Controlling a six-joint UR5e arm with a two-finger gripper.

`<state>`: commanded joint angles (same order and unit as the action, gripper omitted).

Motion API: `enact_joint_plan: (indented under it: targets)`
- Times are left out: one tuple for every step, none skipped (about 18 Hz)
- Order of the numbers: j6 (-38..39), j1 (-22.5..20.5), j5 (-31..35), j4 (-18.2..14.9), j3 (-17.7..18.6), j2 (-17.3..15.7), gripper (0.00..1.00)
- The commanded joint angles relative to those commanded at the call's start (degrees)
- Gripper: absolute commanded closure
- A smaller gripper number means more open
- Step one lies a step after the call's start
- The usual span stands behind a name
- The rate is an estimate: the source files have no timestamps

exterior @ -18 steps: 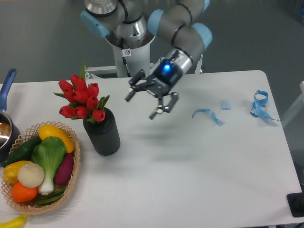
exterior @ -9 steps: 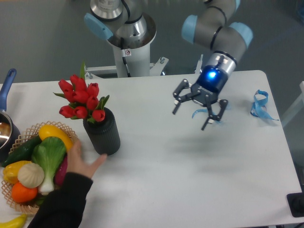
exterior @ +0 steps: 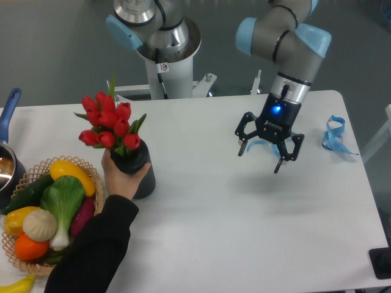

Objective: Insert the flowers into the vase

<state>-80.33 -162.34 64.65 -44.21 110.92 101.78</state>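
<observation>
The flowers (exterior: 110,125), a bunch of red tulips with green leaves, stand in the mouth of the black ribbed vase (exterior: 143,177) at the left of the table. A person's hand (exterior: 121,180) in a dark sleeve grips the vase and the bunch. My gripper (exterior: 261,157) hangs open over the table's right half, well apart from the vase, with nothing between its fingers.
A wicker basket (exterior: 93,229) of toy vegetables sits at the front left beside the vase. A pot with a blue handle (exterior: 7,113) is at the left edge. Blue ribbon pieces (exterior: 335,135) lie at the right. The person's arm (exterior: 91,256) reaches in from the front.
The hand has closed around the vase and lifted the flowers slightly. My gripper, which swung from near the vase to the right a second ago, has turned more downward, still open.
</observation>
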Motion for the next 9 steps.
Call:
enact_joint_plan:
  targets:
    - [-0.09,0.88,3.08,0.09,-0.26,0.00,0.00]
    - [-0.17,1.67,5.37,-0.17,-0.35,0.00,0.00]
    - [-0.35,1.76,6.44,-0.26,-0.53,0.00,0.00]
    - [-0.70,1.94,6.89,-0.26,-0.44,-0.09,0.00]
    - [-0.70,2.03,8.28,-0.26,-0.61,-0.09,0.00]
    - [-0.70,3.16,10.91,-0.44,-1.14,0.00,0.00]
    - [-0.70,5.08,13.98,-1.05,-1.93,0.26,0.00]
    - [-0.70,6.84,16.97,-1.66,-2.63,0.52,0.00]
    - [-0.70,7.90,19.43,-2.02,-2.90,0.61,0.00]
